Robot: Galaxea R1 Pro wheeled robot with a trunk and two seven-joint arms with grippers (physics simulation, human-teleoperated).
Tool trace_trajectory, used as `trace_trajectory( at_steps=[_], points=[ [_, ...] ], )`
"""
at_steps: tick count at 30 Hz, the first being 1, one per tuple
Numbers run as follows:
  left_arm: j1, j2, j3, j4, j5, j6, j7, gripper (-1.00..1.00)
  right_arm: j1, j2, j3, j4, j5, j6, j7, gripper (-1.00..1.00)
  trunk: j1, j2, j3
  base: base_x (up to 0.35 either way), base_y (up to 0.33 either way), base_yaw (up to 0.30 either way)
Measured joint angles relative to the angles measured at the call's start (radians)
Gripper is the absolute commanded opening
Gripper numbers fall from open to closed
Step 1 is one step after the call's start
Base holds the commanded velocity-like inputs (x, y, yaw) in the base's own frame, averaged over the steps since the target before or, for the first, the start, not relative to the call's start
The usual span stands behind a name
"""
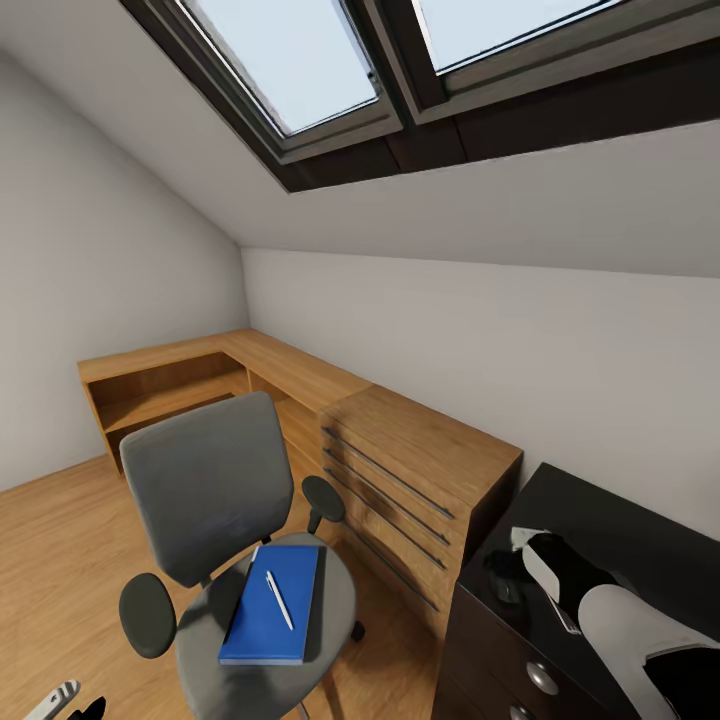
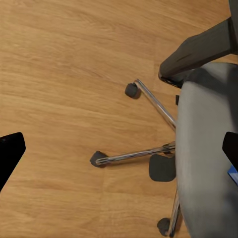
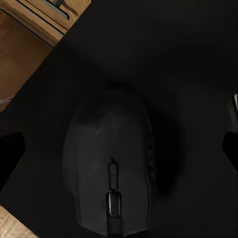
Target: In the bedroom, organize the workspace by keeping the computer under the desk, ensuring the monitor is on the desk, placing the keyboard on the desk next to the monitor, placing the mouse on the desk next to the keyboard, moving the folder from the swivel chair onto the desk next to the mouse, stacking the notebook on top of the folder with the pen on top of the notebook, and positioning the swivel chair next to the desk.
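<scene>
Blue folder (image 1: 270, 604) lies on the swivel chair (image 1: 215, 490) seat, lower left of the head frame, with the white pen (image 1: 279, 599) on top. The right pincer (image 3: 119, 148) hangs released over a black mouse (image 3: 111, 168) on the black bench (image 1: 620, 540). The left pincer (image 2: 119, 153), apparently released, hovers beside the chair's chrome base (image 2: 148, 153).

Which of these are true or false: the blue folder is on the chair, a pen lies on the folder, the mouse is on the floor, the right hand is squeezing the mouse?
1. The blue folder lies on the swivel chair seat. True.
2. A white pen lies on the folder. True.
3. The mouse is on the floor. False: it rests on the black desk.
4. The right hand is squeezing the mouse. False: its fingers stand open, either side of it.
</scene>
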Motion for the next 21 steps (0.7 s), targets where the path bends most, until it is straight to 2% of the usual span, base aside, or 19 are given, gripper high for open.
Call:
trace_trajectory(
  at_steps=[4, 16, 21],
  points=[
    [0.0, 0.0, 0.0, 0.0, 0.0, 0.0, 0.0, 1.0, 0.0, -0.001, 0.001, 0.001, -0.004, 0.035, 0.029, 1.0, 0.0, 0.0, 0.0, 0.0, 0.0, 0.0],
    [0.0, 0.0, 0.0, 0.0, 0.0, 0.0, 0.0, 1.0, 0.0, -0.001, 0.0, 0.001, -0.005, 0.042, 0.036, 1.0, 0.0, 0.0, 0.0, 0.0, 0.0, 0.0],
    [0.0, 0.0, 0.0, 0.0, 0.0, 0.0, 0.0, 1.0, 0.0, -0.001, 0.001, 0.001, -0.005, 0.042, 0.037, 1.0, 0.008, -0.014, -0.006, 0.0, 0.0, 0.0]
  ],
)
